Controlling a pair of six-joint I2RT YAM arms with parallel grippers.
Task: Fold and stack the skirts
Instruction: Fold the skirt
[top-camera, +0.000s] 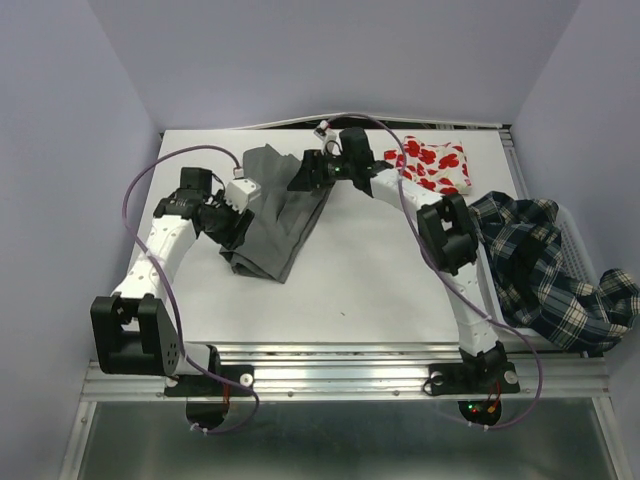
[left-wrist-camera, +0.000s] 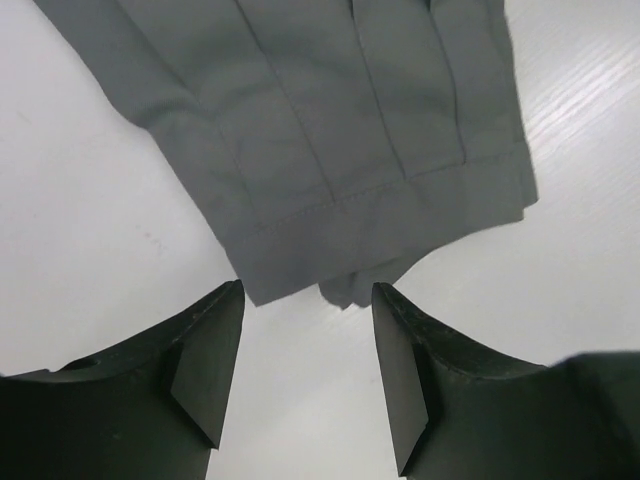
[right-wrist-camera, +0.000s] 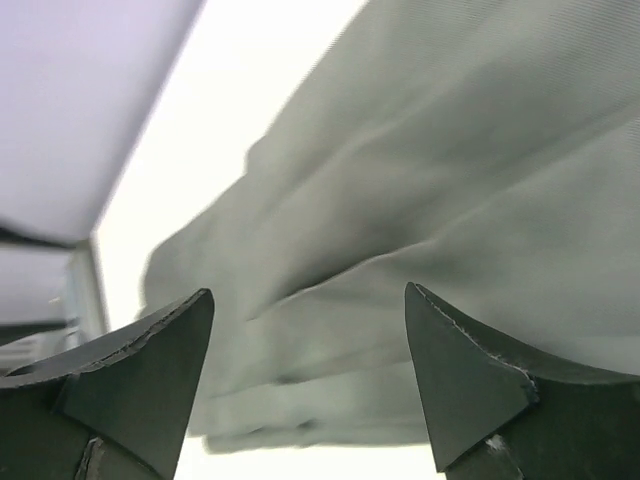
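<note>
The grey skirt (top-camera: 277, 215) lies folded in a long strip on the white table (top-camera: 360, 290), running from far centre toward the left. My left gripper (top-camera: 238, 232) stands open just off its near hem (left-wrist-camera: 330, 200), nothing between the fingers. My right gripper (top-camera: 303, 175) is open over the skirt's far end (right-wrist-camera: 420, 200), with only cloth below it. The white skirt with red print (top-camera: 432, 164) lies folded at the far right. The plaid skirt (top-camera: 545, 270) hangs over the basket at the right.
The white mesh basket (top-camera: 573, 240) sits at the table's right edge, mostly covered by the plaid cloth. Purple cables loop above both arms. A metal rail (top-camera: 340, 375) runs along the near edge.
</note>
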